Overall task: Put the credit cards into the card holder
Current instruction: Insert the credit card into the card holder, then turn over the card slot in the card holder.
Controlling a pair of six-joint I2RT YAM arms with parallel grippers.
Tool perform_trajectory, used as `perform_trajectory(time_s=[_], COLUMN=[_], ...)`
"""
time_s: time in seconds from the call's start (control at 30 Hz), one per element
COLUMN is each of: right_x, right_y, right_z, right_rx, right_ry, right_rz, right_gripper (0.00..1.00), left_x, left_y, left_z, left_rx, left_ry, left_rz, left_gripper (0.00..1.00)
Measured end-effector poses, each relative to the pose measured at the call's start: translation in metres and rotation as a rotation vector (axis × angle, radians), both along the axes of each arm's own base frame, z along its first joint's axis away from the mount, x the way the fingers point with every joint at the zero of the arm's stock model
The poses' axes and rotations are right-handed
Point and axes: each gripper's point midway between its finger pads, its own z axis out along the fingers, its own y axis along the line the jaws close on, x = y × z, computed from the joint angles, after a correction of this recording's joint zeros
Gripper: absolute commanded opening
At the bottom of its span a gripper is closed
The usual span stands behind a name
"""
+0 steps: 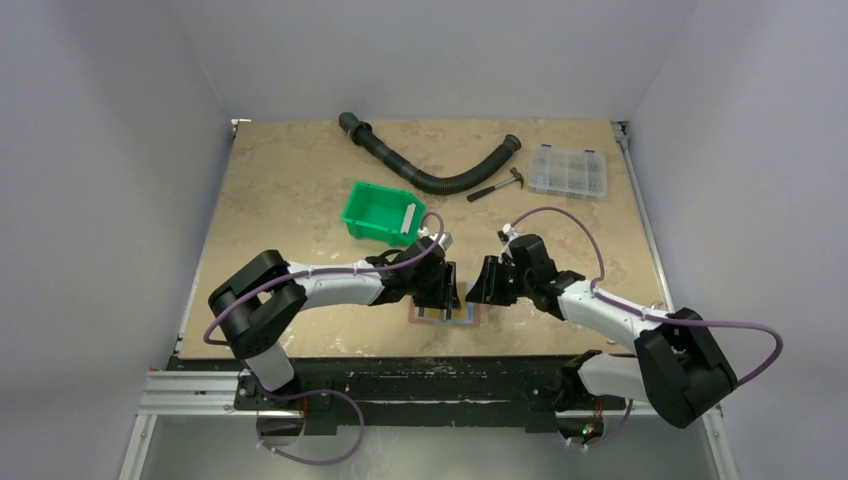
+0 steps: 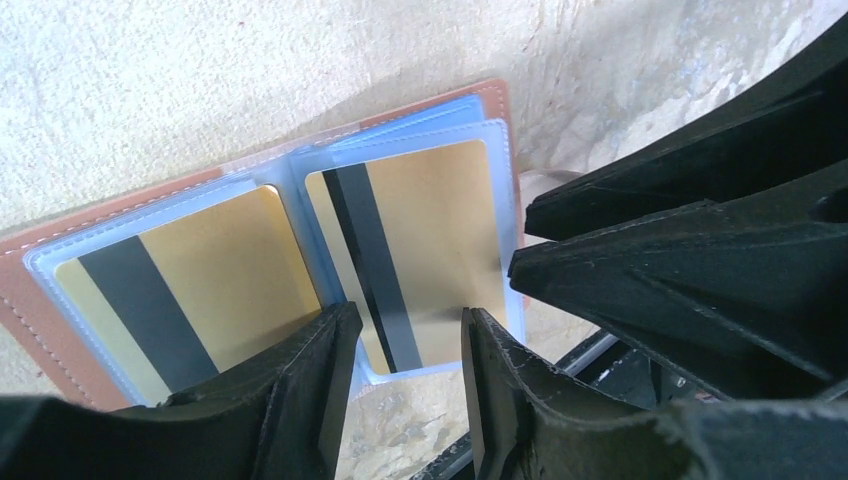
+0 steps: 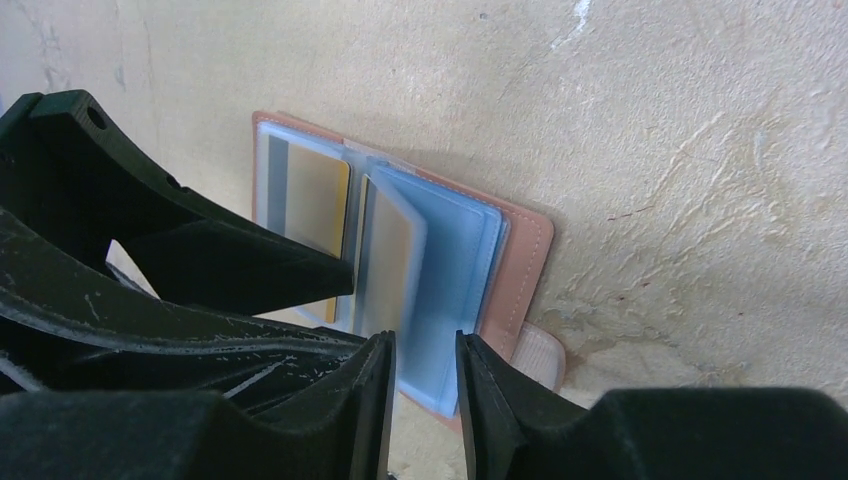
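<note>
Two left fingers point(image 2: 310, 390) astride the card holder's point(image 2: 30, 310) near edge

A: Where does the card holder point(image 1: 445, 315) lie?
B: Open on the table point(image 1: 300, 200), by its near edge, with the left gripper point(image 1: 445, 285) and right gripper point(image 1: 490, 283) over it.
A: And in it?
B: Two credit cards point(image 2: 430, 240), side by side in its sleeves.
A: Behind it?
B: The bin point(image 1: 380, 212). Farther back is the hose point(image 1: 430, 165), then the hammer point(image 1: 497, 186) and the compartment box point(image 1: 568, 170) to the right.
</note>
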Motion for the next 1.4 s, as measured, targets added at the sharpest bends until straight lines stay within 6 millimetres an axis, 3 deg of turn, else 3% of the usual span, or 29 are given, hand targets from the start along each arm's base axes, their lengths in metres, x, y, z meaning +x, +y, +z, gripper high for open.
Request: perform_trajectory(time_s=[0.33,0.6,0.9,1.07,1.3,1.4], right_x=[-0.004,-0.004,-0.006,-0.005,-0.006,-0.008], right_y=[0.005,0.008,0.015,0.022,0.033,0.038], right_z=[-0.006,0.001,0.002,0.008,0.009,0.012], right_rx=[0.023,0.044,0.084,0.125,0.187,0.211], right_ry=[0.039,0.025,0.041,0.035,0.059,0.060], right_rz=[0.018,0.022,0.042,0.057,0.080,0.094], right_gripper=[0.37,0.39,0.33,0.29,0.30,0.34], left_x=[0.002,0.002,0.002,0.002,0.010,0.018], left_y=[0.004,0.005,0.006,0.006,0.018,0.027], left_z=[-0.004,-0.007,-0.007,-0.006,0.024,0.057], left_rx=[0.016,0.014,0.014,0.013,0.006,-0.038], left_ry=[-0.011,-0.015,-0.016,-0.020,-0.083,-0.140], left_rz=[0.015,0.017,0.018,0.017,0.043,0.074], left_gripper=[0.41,0.37,0.34,0.41,0.46,0.49])
